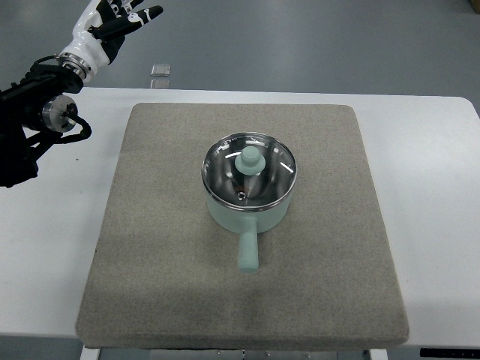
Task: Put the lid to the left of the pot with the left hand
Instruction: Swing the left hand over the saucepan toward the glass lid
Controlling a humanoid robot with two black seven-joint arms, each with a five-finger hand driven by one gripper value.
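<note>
- The left hand (pixel 116 22), white with black fingers, sits in the frame's upper left corner, beyond the table's far edge, fingers spread and holding nothing.
- The round glass lid (pixel 249 171) with a mint-green knob rests on the mint-green pot (pixel 247 214) at the centre of the frame.
- The pot stands on a grey-beige felt mat (pixel 150 262) covering the white table (pixel 435 187), its handle pointing toward the bottom edge.

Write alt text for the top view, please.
A mint-green pot with its glass lid still on sits mid-mat on a white table, handle toward the camera. The robot's left hand hovers at upper left, fingers spread, holding nothing.
</note>
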